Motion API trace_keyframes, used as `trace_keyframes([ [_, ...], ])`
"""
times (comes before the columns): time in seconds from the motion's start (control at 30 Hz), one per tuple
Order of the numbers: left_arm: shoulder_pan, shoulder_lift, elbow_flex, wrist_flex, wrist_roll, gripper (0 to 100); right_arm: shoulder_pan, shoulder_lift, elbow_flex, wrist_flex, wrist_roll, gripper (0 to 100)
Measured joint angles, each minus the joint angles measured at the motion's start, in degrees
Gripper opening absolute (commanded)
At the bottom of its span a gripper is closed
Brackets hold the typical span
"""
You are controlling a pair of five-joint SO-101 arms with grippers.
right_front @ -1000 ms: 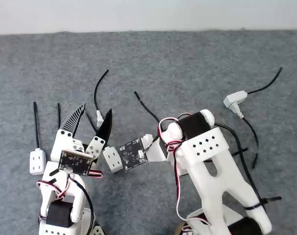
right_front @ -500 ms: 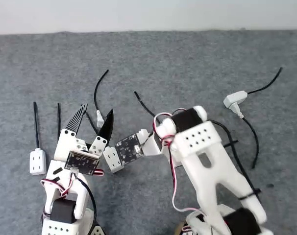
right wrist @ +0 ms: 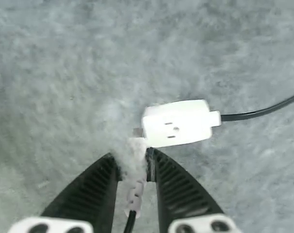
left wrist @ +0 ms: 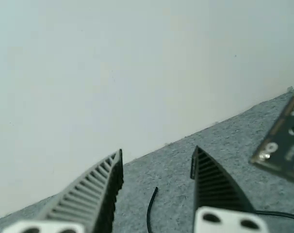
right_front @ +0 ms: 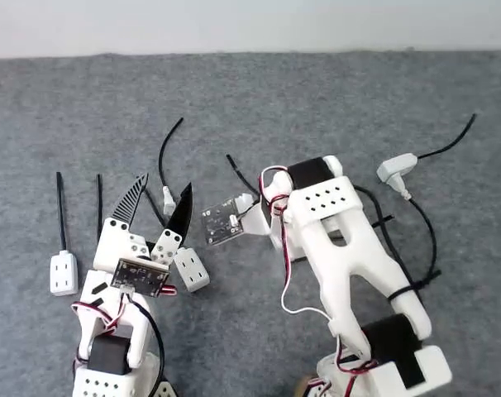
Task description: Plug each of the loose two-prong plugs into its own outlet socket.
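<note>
From the high view, noted the middle socket (right_front: 191,270) — a white block lying on the grey carpet (right_front: 317,99). Counted a second socket (right_front: 63,273) well apart from it, beyond the left arm (right_front: 118,281). Found a white far plug (right_front: 397,169) with a black lead well apart on the other side, past the right arm (right_front: 341,231). Found the left gripper (right_front: 163,182) near the middle socket, spread wide and pointing toward the wall (right_front: 234,25), with a small plug (right_front: 168,199) on the carpet between its fingers. Saw the right arm bent over, its circuit board (right_front: 224,223) near the middle socket.

From the left wrist view, saw the left gripper (left wrist: 156,154) gaping, fingers well apart, a black cord (left wrist: 151,213) on the carpet beyond.

From the right wrist view, caught the right gripper (right wrist: 131,156) clamped on a white held plug (right wrist: 134,170). Saw its prong end just beside another socket — not seated; could not tell whether touching.
</note>
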Motion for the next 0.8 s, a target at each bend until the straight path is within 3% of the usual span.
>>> trace_keyframes([
  [0.33,0.00,0.00,-1.14,0.44,0.00,23,0.18,0.88,0.00,0.79,0.00,0.9],
  [0.6,-2.11,0.00,-17.14,13.98,3.08,23,0.09,0.88,0.00,3.78,-0.62,0.9],
  [0.8,-2.11,12.22,-29.71,15.21,4.04,23,-0.88,-2.11,0.00,4.22,-1.58,0.9],
])
